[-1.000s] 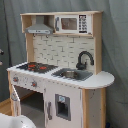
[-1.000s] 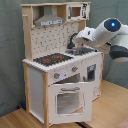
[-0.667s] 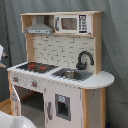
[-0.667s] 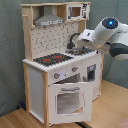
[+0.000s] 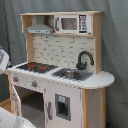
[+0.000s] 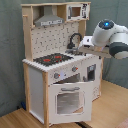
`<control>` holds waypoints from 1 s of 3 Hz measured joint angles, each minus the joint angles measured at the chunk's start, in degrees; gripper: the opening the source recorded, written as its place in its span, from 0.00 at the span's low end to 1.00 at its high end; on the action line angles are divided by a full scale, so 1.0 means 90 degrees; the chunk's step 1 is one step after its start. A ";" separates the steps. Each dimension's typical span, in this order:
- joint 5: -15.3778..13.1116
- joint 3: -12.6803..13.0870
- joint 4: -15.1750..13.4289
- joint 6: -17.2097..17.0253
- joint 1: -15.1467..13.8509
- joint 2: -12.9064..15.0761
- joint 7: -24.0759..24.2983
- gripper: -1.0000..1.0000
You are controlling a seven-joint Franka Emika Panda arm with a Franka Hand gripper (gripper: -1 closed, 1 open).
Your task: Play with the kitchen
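— Gripper [image 6: 87, 44] first: can you read it?

— Yes, at the end of the arm [image 6: 107, 37]. It is spread wide open. Nothing appears to be carried.

— What has changed over the last second?

— The arm has moved down and sideways. In the second exterior view the arm sits lower than a second ago, high toward the second exterior view's right. Nothing on the kitchen [image 5: 65, 50] has moved.

— Where does the kitchen stand?

— Upright in the middle in both exterior views, against a grey curtain, hob [image 5: 35, 66] beside sink [image 5: 72, 74], black faucet [image 5: 84, 59] behind the basin.

— Is the arm over the sink?

— It overlaps that end in the second exterior view, but in the first exterior view the sink and worktop are bare. My judgement: it hangs in front, apart from the toy.

— Meaning for the task?

— Play has hardly begun; an approach to some part probably comes next.
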 joint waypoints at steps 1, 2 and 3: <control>0.0250 -0.0227 -0.0413 0.0083 0.0170 0.0237 -0.0443 1.00; 0.0477 -0.0385 -0.0722 0.0242 0.0166 0.0440 -0.0997 1.00; 0.0536 -0.0448 -0.0985 0.0522 0.0150 0.0701 -0.1428 1.00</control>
